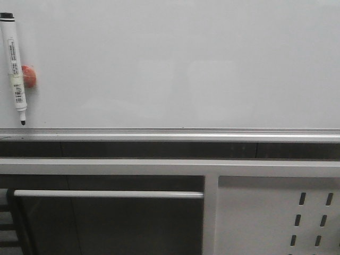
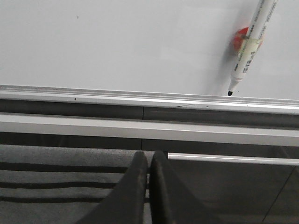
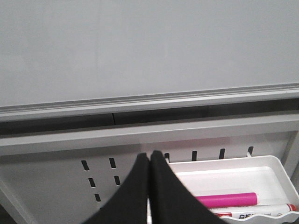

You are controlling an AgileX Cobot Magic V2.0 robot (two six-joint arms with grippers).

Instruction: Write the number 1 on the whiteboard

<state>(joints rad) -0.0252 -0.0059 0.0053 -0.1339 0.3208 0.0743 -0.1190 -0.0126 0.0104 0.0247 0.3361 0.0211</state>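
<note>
Hanging at the far left of the whiteboard (image 1: pixel 186 64) is a white marker (image 1: pixel 15 69) with a black cap end up and its dark tip pointing down, just above the silver bottom rail (image 1: pixel 170 132). A small red magnet (image 1: pixel 28 76) sits right behind the marker, touching the board. The board's surface looks blank; no stroke of the number 1 shows on it in any view.

The left gripper (image 2: pixel 149 186) sits low, below the rail, its 2 dark fingers pressed together with nothing between them. The right gripper (image 3: pixel 149 186) is likewise closed and empty, in front of the white perforated panel (image 3: pixel 56 182).

Beside the right gripper a white tray (image 3: pixel 261 168) hangs on that panel, holding a pink marker (image 3: pixel 226 199) and, just beside it, a white marker with a red end (image 3: pixel 261 210).

Under the rail runs a grey frame bar (image 1: pixel 159 167).
</note>
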